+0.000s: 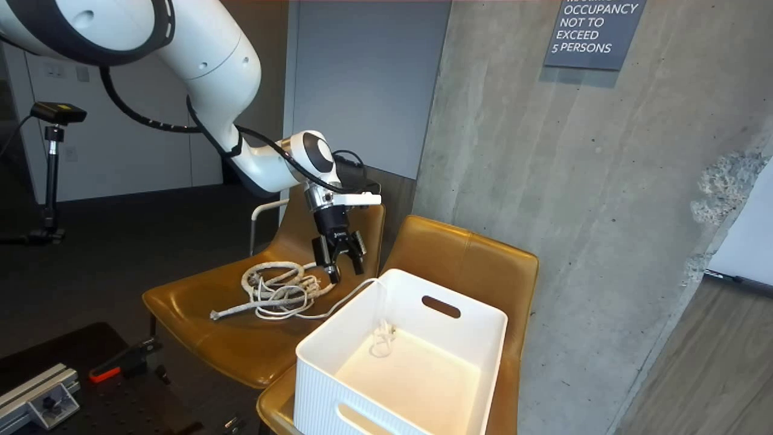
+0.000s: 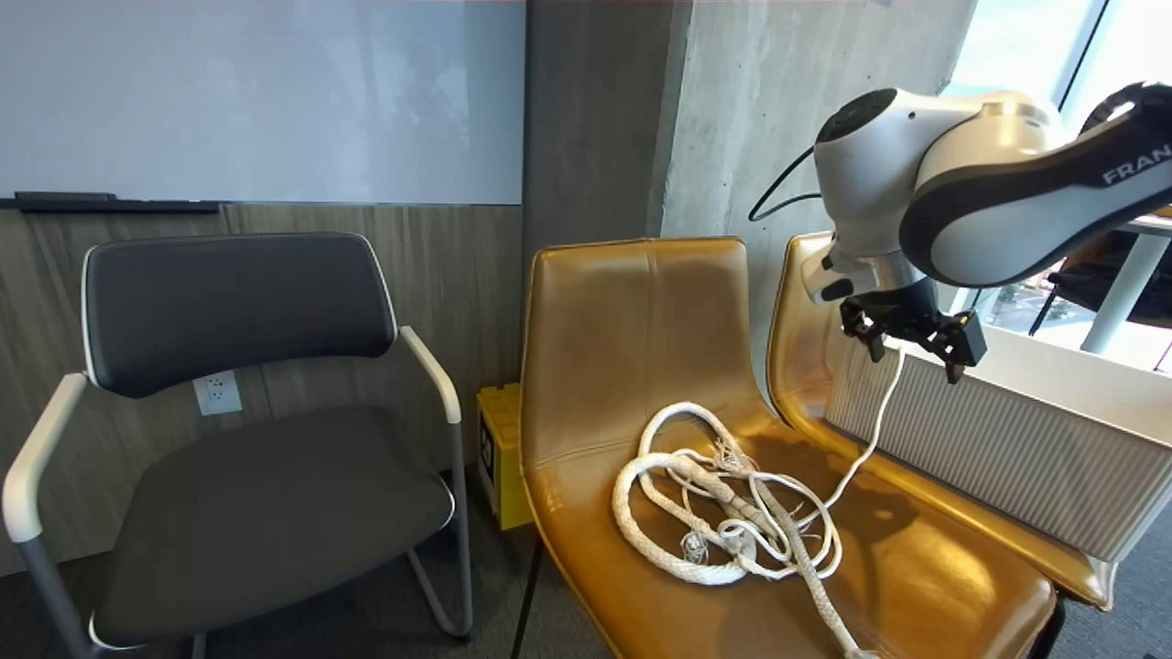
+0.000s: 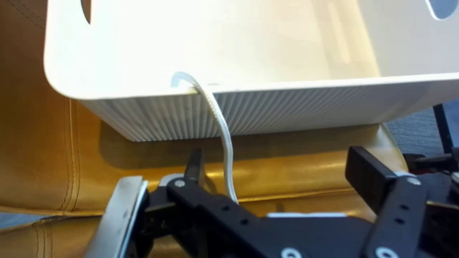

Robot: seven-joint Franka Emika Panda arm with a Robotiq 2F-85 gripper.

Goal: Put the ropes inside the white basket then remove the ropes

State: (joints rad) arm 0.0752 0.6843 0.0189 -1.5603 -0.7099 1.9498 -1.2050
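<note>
The cream-white ropes (image 1: 287,300) lie mostly in a loose tangle on a tan chair seat; the tangle also shows in an exterior view (image 2: 723,494). One thin cord runs over the rim of the white basket (image 1: 435,368), and a small coil of it (image 1: 382,341) lies inside on the basket floor. In the wrist view this cord (image 3: 227,150) crosses the ribbed basket wall (image 3: 279,107) and passes behind the gripper. My gripper (image 1: 346,272) is open and empty, above the seat beside the basket; it also shows open in an exterior view (image 2: 916,362) and the wrist view (image 3: 276,161).
The basket stands on a second tan chair (image 1: 471,241), close against the chair (image 2: 641,339) with the ropes. A concrete wall (image 1: 604,181) rises behind. A grey chair (image 2: 275,513) and a yellow box (image 2: 502,448) stand to the side. A dark table with tools (image 1: 124,362) is at the lower left.
</note>
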